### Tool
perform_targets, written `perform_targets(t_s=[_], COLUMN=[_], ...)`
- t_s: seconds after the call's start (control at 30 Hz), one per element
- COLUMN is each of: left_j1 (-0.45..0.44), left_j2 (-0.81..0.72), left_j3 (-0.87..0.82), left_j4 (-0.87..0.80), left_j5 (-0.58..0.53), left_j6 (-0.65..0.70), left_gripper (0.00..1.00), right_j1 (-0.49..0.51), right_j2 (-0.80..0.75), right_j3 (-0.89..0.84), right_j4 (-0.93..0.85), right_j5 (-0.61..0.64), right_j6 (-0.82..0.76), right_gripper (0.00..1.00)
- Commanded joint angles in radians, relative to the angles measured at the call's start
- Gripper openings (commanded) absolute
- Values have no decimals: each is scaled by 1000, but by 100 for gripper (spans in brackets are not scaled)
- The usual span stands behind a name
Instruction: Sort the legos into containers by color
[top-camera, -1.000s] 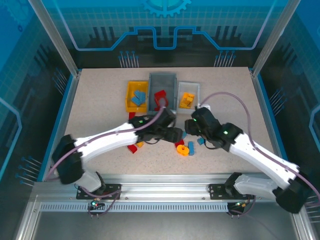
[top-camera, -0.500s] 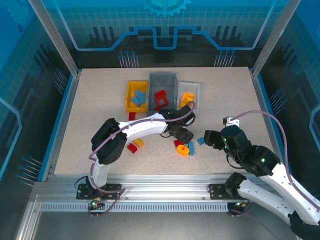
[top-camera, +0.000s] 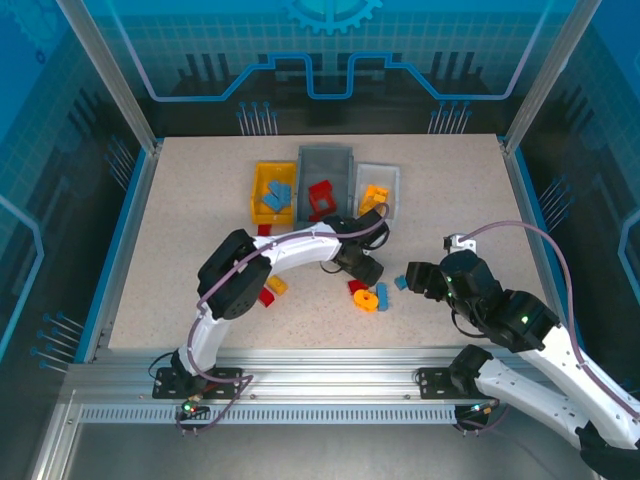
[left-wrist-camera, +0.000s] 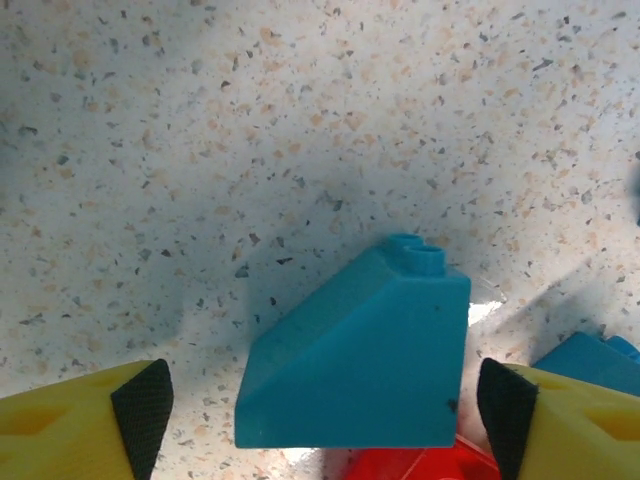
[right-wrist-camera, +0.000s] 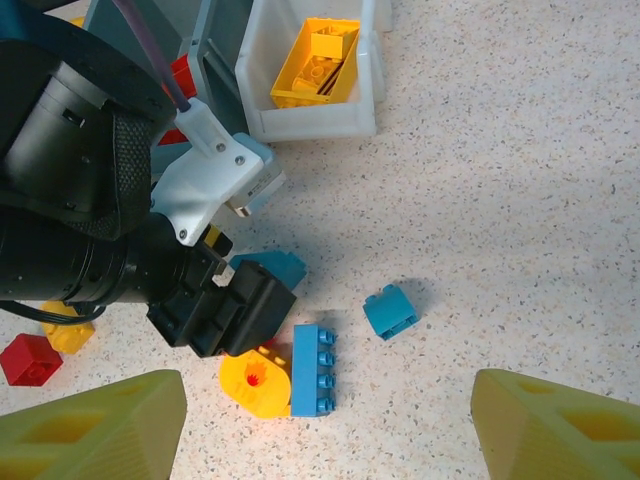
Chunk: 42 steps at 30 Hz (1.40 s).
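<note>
Pulled back since a second ago, the right gripper (top-camera: 412, 278) gapes wide. Open jaws of the left gripper (top-camera: 368, 272) straddle a blue sloped brick (left-wrist-camera: 355, 360)

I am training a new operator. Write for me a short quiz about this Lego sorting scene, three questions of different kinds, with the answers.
1. True or false: the white bin holds a yellow brick.
2. What colour is inside the yellow bin? A red, B blue, C orange.
3. Fill in: the sloped brick between the fingers of the left gripper is ____.
Key: 1 true; 2 B; 3 blue.
</note>
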Motion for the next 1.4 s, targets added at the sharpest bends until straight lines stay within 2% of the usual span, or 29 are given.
perform_targets(t_s=[0.0, 0.17, 0.4, 0.53, 0.67, 0.8, 0.93, 1.0, 1.17, 1.37], left_j1=[6, 6, 5, 5, 34, 137, 308, 402, 578, 659], left_j2=[29, 40, -1, -104, -287, -464, -555, -556, -445, -189], left_j3=[22, 13, -10, -61, -145, -224, -263, -251, -157, 74], left_j4=[18, 39, 67, 75, 63, 33, 10, -3, 24, -18], left_j5=[58, 89, 61, 14, -7, 18, 64, 89, 171, 156], left_j6=[12, 6, 6, -14, -56, -96, -90, -82, -80, -100], left_gripper=[77, 64, 51, 47, 47, 47, 47, 48, 48, 46], right_j1=[-5, -5, -7, -7, -9, -7, 2, 41, 178, 238], right_j2=[-4, 3, 10, 8, 14, 65, 191, 286, 520, 718], right_j3=[0, -8, -17, -24, -30, -33, -27, 8, 164, 274], right_j4=[-20, -14, 2, 19, 55, 135, 296, 390, 497, 579], right_j5=[-13, -15, -21, -36, -61, -135, -308, -381, -341, -258], right_j6=[17, 24, 18, 5, -28, -78, -161, -217, -288, -249], right_gripper=[75, 75, 74, 73, 73, 73, 73, 72, 72, 70])
